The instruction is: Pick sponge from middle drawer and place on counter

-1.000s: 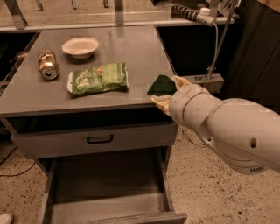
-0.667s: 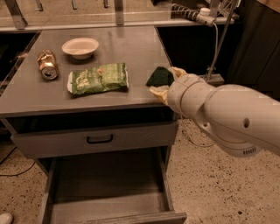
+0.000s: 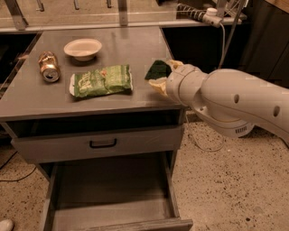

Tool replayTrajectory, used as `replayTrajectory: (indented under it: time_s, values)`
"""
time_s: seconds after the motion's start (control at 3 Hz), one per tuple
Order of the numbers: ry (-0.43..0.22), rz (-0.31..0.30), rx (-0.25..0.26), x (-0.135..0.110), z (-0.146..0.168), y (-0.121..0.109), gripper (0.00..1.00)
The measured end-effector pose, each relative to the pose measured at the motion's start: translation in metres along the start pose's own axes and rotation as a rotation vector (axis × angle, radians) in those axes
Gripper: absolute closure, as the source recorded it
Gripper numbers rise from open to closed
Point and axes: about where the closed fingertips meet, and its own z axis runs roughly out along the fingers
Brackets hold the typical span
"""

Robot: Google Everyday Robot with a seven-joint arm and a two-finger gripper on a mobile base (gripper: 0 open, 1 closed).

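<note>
My gripper [image 3: 161, 73] is at the right edge of the counter [image 3: 135, 45], at the end of the big white arm coming in from the right. Its cream fingers [image 3: 158, 84] are shut on the sponge [image 3: 156, 68], a small dark green pad held just over the counter's right side. The middle drawer [image 3: 113, 187] stands pulled out below, and its flat grey floor shows nothing on it.
On the counter lie a light green snack bag [image 3: 101, 81], a tipped can [image 3: 48, 66] and a white bowl [image 3: 82, 48]. A closed drawer front with a black handle [image 3: 103, 144] sits above the open drawer. Cables and a power strip [image 3: 210, 13] are behind on the right.
The gripper with the sponge has moved left and further in over the counter's right edge. The arm followed it.
</note>
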Motion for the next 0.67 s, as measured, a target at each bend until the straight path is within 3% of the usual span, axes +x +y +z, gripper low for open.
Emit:
replayTrajectory:
  time_s: [0.67]
  values:
    - [0.008,-0.016,-0.051,0.010,0.046,-0.002,1.00]
